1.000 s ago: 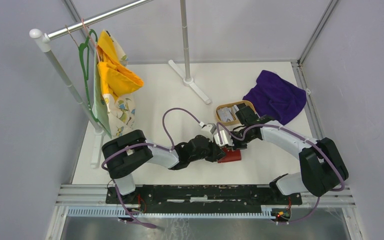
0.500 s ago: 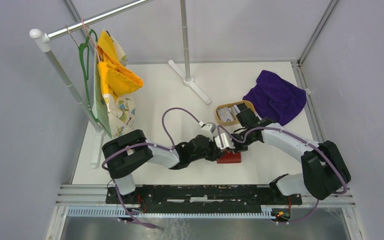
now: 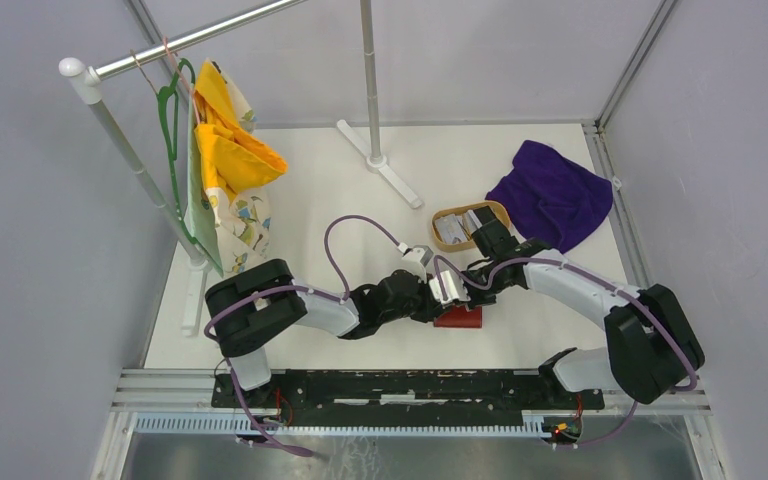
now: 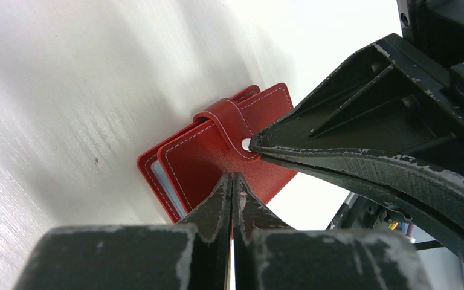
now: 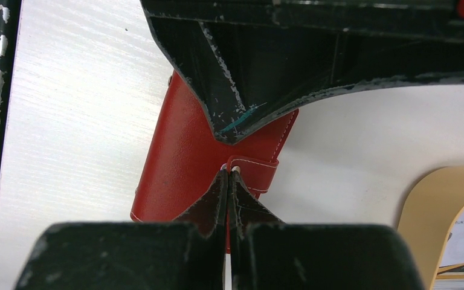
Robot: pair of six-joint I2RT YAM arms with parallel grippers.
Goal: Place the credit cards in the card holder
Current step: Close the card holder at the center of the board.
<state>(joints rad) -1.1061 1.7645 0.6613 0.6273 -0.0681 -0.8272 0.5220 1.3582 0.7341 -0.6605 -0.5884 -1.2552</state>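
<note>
- The left hand point(image 4: 232, 182) has its fingers pressed together, no gap between them. Their tips rest against the cover of the card holder point(image 4: 200, 158), just below the snap tab point(image 4: 225, 116).
- The right hand point(image 5: 228, 175) is also closed tight, and its tips meet at the snap on the tab (whether they pinch the tab or only touch it I cannot tell).
- The card holder is red and lies folded on the white table point(image 3: 300, 200), near the front and between the two hands.
- A pale blue strip point(image 4: 164, 180) shows between its covers at one edge.
- Just beyond the right hand sits an oval wooden tray point(image 3: 460, 209) with credit cards point(image 3: 450, 231) lying in it.
- Touching the tray's far right side is a crumpled purple cloth point(image 3: 552, 195).
- Far left, a clothes rack point(image 3: 125, 150) carries a green hanger point(image 3: 171, 120) and yellow fabric point(image 3: 225, 150).
</note>
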